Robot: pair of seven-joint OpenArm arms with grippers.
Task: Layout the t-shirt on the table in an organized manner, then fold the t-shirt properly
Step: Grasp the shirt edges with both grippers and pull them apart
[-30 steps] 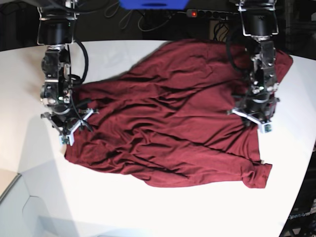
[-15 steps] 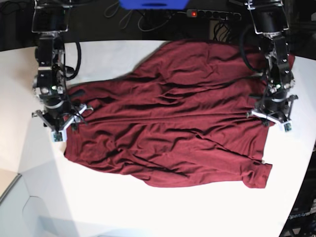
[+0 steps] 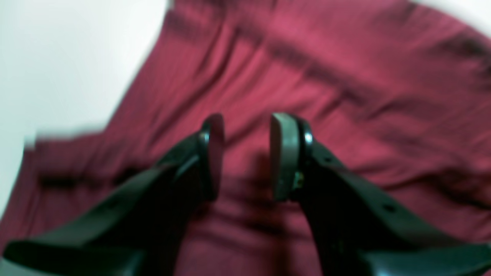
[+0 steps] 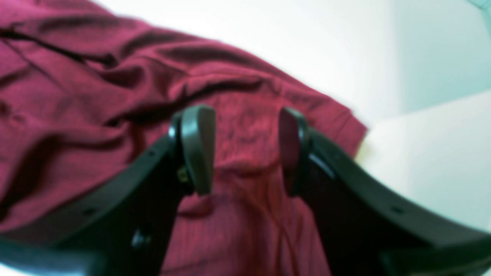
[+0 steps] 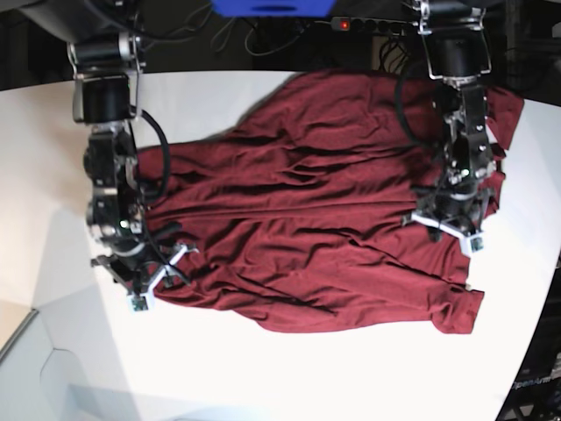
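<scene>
The dark maroon t-shirt (image 5: 307, 228) lies spread and wrinkled across the white table (image 5: 263, 377). My right gripper (image 5: 145, 281), on the base view's left, hangs over the shirt's front-left corner. In the right wrist view it (image 4: 245, 149) is open, with rumpled t-shirt fabric (image 4: 76, 96) below and bare table (image 4: 307, 38) beyond the hem. My left gripper (image 5: 447, 230), on the base view's right, is over the shirt's right side. In the left wrist view it (image 3: 245, 153) is open above the t-shirt (image 3: 345, 96), nothing between its fingers, with table (image 3: 57, 57) at upper left.
A black power strip (image 5: 377, 24) and a blue object (image 5: 272, 7) sit behind the table's far edge. The table's curved edge runs down the right side. A pale lower panel (image 5: 35, 368) adjoins the front-left corner, also visible as a bluish surface (image 4: 441, 57).
The arm on the base view's left has moved toward the front, to the shirt's front-left corner. The other arm has shifted inward over the shirt's right side. Both grippers stay open.
</scene>
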